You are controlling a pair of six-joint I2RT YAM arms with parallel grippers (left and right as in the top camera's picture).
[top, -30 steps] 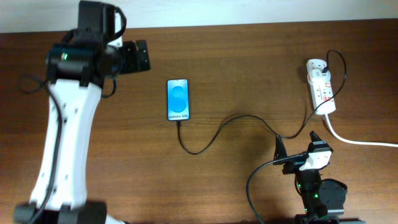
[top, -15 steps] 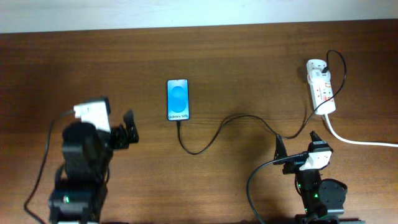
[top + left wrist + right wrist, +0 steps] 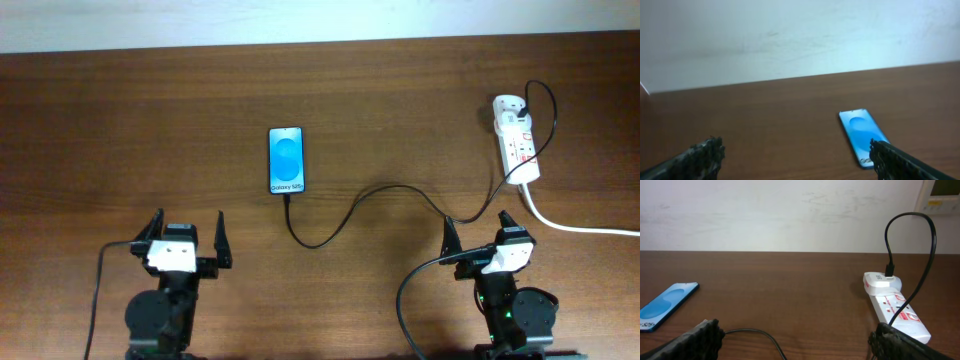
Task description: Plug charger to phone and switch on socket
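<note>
The phone lies flat mid-table, blue screen up; it also shows in the left wrist view and the right wrist view. The charger cable runs from the phone's near end across the table to the socket, a white power strip at the right, also seen in the right wrist view. The plug tip sits at the phone's bottom edge. My left gripper is open and empty near the front left. My right gripper is open and empty at the front right, over the cable.
The thick white cord leaves the socket toward the right edge. A white wall stands beyond the table's far edge. Both arm bases sit at the front edge.
The left arm has pulled back from beside the phone at the far left to its folded place at the front left. The right arm, phone and cable have not moved.
</note>
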